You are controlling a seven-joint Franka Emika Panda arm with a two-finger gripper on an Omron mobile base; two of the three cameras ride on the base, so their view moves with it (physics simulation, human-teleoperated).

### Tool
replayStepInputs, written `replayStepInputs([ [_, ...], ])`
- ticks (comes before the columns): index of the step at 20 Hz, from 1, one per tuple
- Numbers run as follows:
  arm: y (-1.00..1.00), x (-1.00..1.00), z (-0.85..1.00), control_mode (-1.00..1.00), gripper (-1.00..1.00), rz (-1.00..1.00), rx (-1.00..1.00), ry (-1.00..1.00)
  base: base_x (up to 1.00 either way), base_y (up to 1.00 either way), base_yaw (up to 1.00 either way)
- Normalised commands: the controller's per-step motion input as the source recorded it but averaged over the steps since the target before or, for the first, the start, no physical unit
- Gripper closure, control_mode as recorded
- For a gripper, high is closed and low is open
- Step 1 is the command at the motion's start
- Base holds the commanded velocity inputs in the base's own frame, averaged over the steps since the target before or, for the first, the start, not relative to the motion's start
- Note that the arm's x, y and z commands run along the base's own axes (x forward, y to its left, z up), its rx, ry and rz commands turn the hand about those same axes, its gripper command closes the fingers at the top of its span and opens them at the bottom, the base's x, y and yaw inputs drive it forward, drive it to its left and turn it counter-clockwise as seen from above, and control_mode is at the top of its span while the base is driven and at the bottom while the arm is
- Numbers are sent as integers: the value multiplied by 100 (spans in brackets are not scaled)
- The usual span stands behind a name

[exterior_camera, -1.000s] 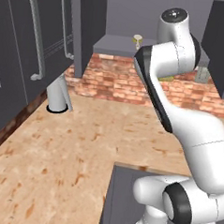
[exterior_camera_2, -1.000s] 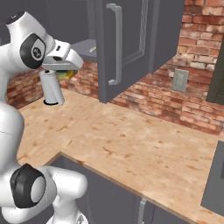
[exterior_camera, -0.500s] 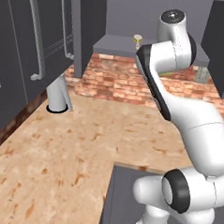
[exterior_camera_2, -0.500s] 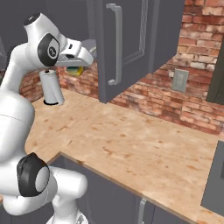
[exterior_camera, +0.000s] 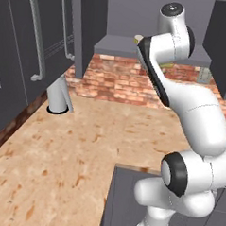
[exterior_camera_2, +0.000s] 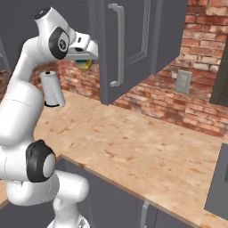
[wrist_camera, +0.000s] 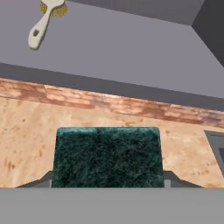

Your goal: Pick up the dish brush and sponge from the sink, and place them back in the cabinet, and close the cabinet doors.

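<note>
Gripping the sponge (wrist_camera: 107, 156) between its two fingers, the tool (wrist_camera: 107, 177) holds the dark green block at the lower middle of the hand view, above the speckled bench (wrist_camera: 26, 127) and a strip of brick wall (wrist_camera: 131, 107). At the upper left of that view the dish brush (wrist_camera: 45, 19) lies on the grey shelf of the cabinet (wrist_camera: 131, 48). From the right base view, the tool (exterior_camera_2: 87, 49) sits at the upper left beside an open cabinet door (exterior_camera_2: 127, 44), with a paper towel roll (exterior_camera_2: 51, 89) standing on the bench below.
</note>
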Motion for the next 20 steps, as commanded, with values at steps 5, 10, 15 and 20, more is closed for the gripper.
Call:
replayStepInputs([
  [5, -17, 40, 10, -100, 100, -1, 0, 0, 0, 0, 0],
  [10, -20, 42, 1, -100, 100, 0, 0, 0, 0, 0, 0],
  [15, -19, 44, 0, -100, 100, 0, 0, 0, 0, 0, 0],
  [20, -16, 39, 0, -100, 100, 0, 0, 0, 0, 0, 0],
])
